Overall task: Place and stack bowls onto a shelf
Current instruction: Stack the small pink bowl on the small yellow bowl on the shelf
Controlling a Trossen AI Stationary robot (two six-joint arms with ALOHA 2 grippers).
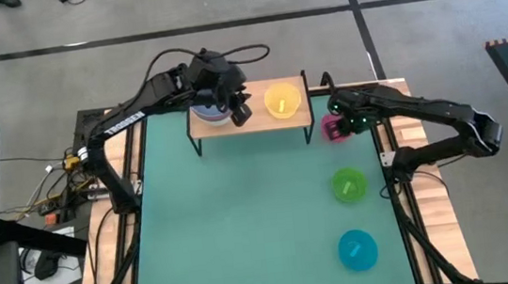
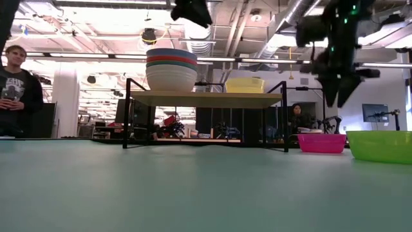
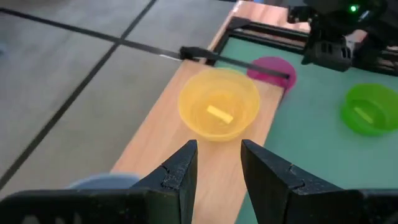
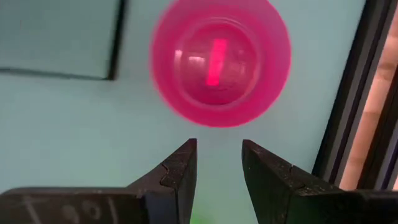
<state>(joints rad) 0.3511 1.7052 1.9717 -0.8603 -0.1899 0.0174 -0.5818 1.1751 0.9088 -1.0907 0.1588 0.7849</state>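
Observation:
A stack of several bowls (image 2: 171, 69), white at the bottom and periwinkle on top (image 1: 209, 115), stands on the left part of the shelf (image 1: 252, 121). A yellow bowl (image 1: 283, 99) sits upright on the shelf's right part. My left gripper (image 3: 217, 163) is open above the shelf between the stack and the yellow bowl (image 3: 219, 111), touching nothing. My right gripper (image 4: 217, 163) is open and hovers above the table beside the pink bowl (image 4: 221, 59), which rests on its base just right of the shelf (image 1: 333, 130). The green bowl (image 1: 349, 185) and cyan bowl (image 1: 358, 249) stand on the table.
The shelf's black legs (image 2: 286, 116) stand close to the pink bowl (image 2: 322, 142). The green bowl (image 2: 381, 145) lies nearer the table's near edge than the pink one. The green table's middle and left (image 1: 235, 229) hold no objects. A person (image 2: 16, 84) stands beyond the table.

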